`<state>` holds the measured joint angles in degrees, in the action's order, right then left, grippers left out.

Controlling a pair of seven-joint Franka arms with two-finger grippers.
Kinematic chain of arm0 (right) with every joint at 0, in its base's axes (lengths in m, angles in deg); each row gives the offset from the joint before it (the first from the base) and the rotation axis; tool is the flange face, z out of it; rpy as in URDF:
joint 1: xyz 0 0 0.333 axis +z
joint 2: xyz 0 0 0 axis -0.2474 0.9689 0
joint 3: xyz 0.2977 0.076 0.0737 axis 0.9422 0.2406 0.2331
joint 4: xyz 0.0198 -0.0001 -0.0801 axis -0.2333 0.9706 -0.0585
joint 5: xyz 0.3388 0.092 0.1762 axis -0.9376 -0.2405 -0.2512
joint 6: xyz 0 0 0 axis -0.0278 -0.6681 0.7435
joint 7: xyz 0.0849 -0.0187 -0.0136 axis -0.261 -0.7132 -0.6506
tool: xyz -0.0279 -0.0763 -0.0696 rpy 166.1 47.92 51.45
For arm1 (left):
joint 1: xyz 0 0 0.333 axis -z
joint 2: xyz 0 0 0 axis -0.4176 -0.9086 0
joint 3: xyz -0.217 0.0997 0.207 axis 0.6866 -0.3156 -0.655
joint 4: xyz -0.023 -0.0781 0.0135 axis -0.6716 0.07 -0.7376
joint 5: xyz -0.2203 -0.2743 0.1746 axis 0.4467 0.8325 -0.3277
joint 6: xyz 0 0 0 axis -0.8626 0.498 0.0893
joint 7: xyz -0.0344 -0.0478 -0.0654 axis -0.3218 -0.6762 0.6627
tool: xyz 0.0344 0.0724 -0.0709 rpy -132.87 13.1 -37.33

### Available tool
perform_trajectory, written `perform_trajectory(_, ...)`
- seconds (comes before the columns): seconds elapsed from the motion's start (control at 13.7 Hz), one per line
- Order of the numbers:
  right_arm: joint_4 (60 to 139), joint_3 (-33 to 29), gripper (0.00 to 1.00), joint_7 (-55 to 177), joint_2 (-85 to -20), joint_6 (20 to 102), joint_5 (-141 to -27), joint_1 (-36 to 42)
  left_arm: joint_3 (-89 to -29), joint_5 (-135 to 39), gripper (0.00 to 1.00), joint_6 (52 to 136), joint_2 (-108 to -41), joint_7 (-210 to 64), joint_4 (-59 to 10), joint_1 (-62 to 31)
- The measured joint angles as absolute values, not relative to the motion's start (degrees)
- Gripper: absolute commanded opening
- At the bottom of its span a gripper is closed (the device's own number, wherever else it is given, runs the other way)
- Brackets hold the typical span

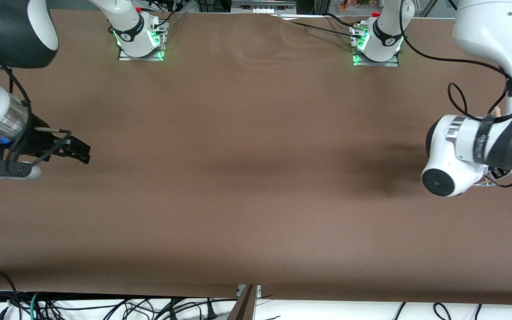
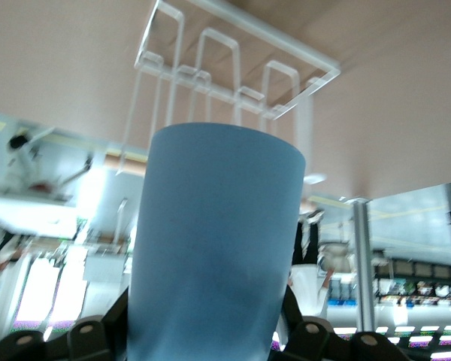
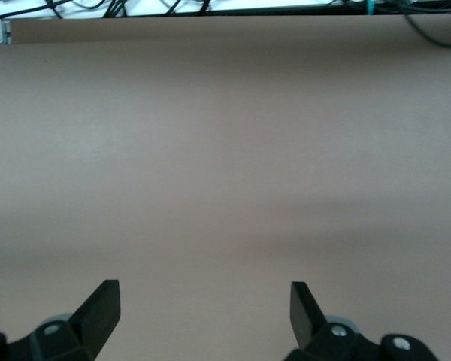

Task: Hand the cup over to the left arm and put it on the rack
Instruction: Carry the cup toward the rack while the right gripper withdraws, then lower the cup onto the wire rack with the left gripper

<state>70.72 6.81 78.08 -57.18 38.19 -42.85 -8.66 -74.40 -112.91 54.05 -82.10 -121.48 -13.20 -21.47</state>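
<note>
In the left wrist view alone, cup (image 2: 214,248) before rack (image 2: 233,75).

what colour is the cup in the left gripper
Light blue: the cup is a plain, smooth tumbler with no pattern, best seen in the left wrist view.

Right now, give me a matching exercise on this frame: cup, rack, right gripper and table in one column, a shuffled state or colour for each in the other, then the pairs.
Column one:
1. cup
2. rack
3. right gripper
4. table

Column two:
A. open, holding nothing
B. brown
C. white wire
D. light blue, held in the left gripper

Pairs: 1-D, 2-C, 3-A, 4-B
</note>
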Motion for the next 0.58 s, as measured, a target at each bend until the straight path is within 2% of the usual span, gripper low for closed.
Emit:
perform_trajectory(0.36,73.8,5.2,1.0,66.5,-60.0,37.6,-42.4,-11.7,-74.5,-119.4,0.01,56.9,-77.3,-116.2,-23.2,-21.8)
perform_trajectory(0.58,75.3,5.2,1.0,63.7,-61.2,36.0,-42.4,-12.9,-74.5,-122.4,0.01,61.8,-75.1,-111.8,-28.0,-23.1)
